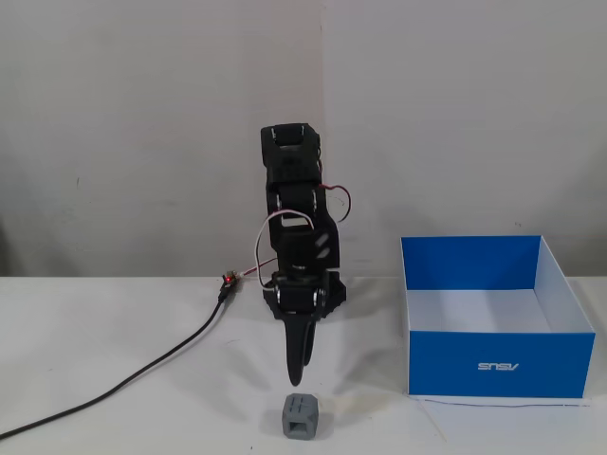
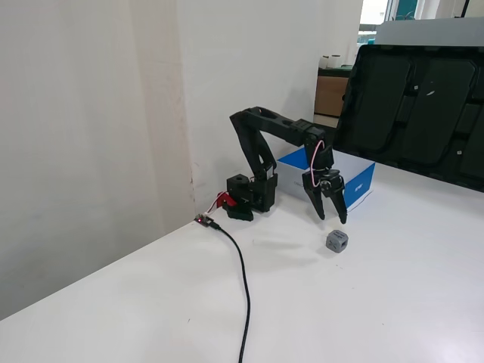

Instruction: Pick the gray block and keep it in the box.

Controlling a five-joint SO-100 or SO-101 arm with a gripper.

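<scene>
The gray block [image 1: 300,415] sits on the white table near its front edge; it also shows in a fixed view [image 2: 337,241]. My gripper [image 1: 297,377] points down and hangs just above and behind the block, not touching it. In a fixed view the gripper [image 2: 331,219] shows its two fingers spread apart, open and empty. The blue box [image 1: 498,365] stands open-topped to the right of the arm, with a white floor inside and nothing in it. In a fixed view the box [image 2: 360,180] is partly hidden behind the arm.
A black cable [image 1: 142,374] runs from the arm's base across the table to the left front, also seen in a fixed view [image 2: 243,280]. A wall stands close behind the arm. Large black cases [image 2: 423,98] stand beyond the box.
</scene>
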